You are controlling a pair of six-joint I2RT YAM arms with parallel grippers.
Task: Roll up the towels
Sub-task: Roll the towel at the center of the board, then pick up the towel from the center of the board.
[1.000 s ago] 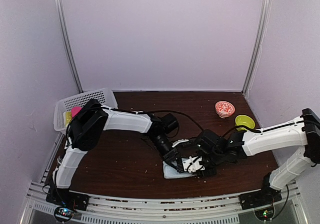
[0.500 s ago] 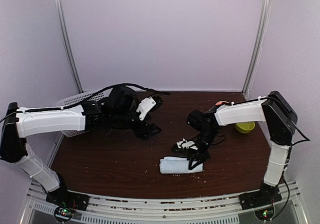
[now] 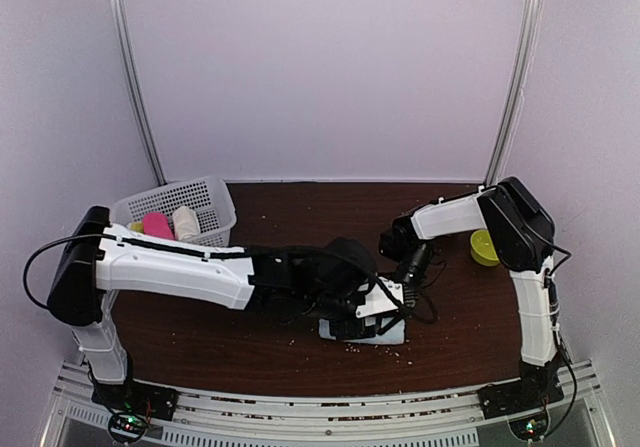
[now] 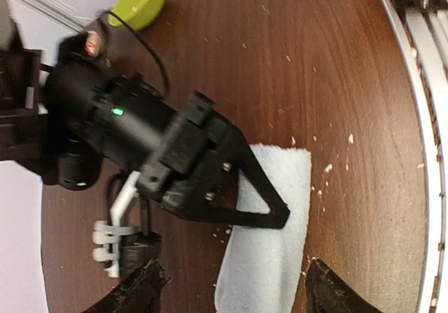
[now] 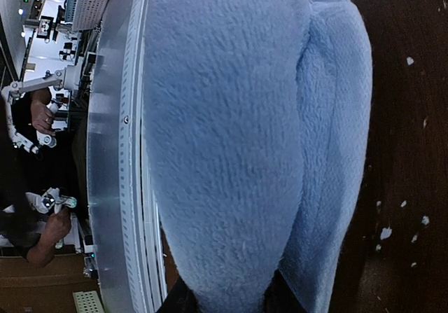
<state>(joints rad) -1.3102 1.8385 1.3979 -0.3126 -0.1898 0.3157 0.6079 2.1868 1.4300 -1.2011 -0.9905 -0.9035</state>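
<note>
The pale blue towel [image 3: 388, 335] lies rolled near the table's front edge. In the left wrist view the towel [image 4: 276, 257] runs between my left gripper's wide-open fingers. My left gripper [image 4: 234, 295] reaches in from the left [image 3: 352, 319] and straddles the roll without touching it. My right gripper [image 3: 388, 302] points down on the towel. In the right wrist view the roll [image 5: 224, 131] fills the frame and sits pinched between the right gripper's [image 5: 227, 300] fingers. One right finger [image 4: 262, 201] lies across the roll. A cream-white rolled towel [image 3: 187, 223] stands in the basket.
A white plastic basket [image 3: 215, 195] at the back left also holds a pink cloth cylinder [image 3: 155, 225] and a yellow one [image 3: 135, 228]. A lime-green bowl [image 3: 484, 248] sits at the right, behind the right arm. Small crumbs dot the brown table [image 3: 300, 207].
My left arm has swung from the back left to the centre, over the blue roll. My right arm has folded in closer above it. The cream-white roll now shows in the basket.
</note>
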